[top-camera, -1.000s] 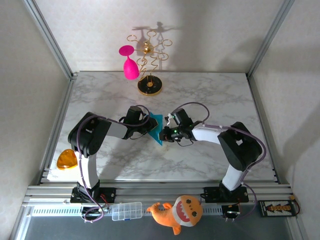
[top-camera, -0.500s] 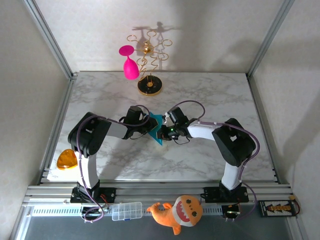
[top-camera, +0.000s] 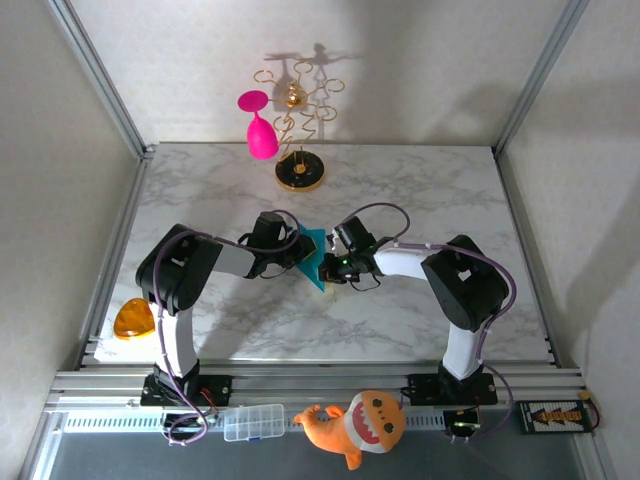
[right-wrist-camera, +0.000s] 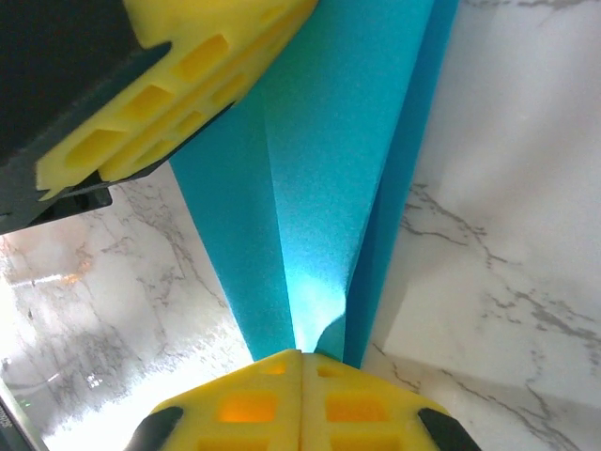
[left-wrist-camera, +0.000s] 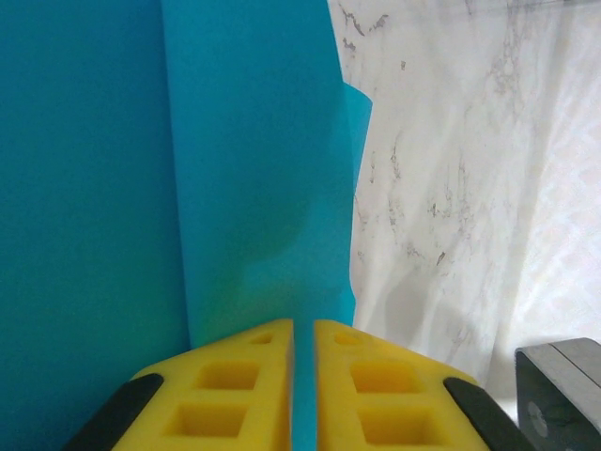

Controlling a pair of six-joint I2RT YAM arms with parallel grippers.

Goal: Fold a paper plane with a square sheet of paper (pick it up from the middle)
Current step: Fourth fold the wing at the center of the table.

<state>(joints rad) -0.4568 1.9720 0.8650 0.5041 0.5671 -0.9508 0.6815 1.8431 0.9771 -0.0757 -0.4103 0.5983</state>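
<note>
The turquoise-blue sheet of paper (top-camera: 316,250) is folded into a narrow pointed shape with layered flaps and lies on the middle of the marble table (top-camera: 420,190). My left gripper (top-camera: 301,256) comes at it from the left. In the left wrist view its yellow pads (left-wrist-camera: 235,376) press down on the paper, which shows through the thin slit of the left gripper (left-wrist-camera: 303,324). My right gripper (top-camera: 328,268) meets the paper from the right. In the right wrist view the right gripper (right-wrist-camera: 300,355) is shut on the narrow end of the paper (right-wrist-camera: 329,188), with the left fingers (right-wrist-camera: 178,85) at upper left.
A gold wire stand (top-camera: 299,172) with a pink goblet (top-camera: 261,135) hanging on it is at the back. An orange piece (top-camera: 132,318) lies at the left edge. An orange plush toy (top-camera: 355,425) and a clear box (top-camera: 254,422) sit on the front rail.
The right arm has shifted a little to the left, closing in on the paper, and its jaws have pressed fully together. The left arm and the paper have hardly moved.
</note>
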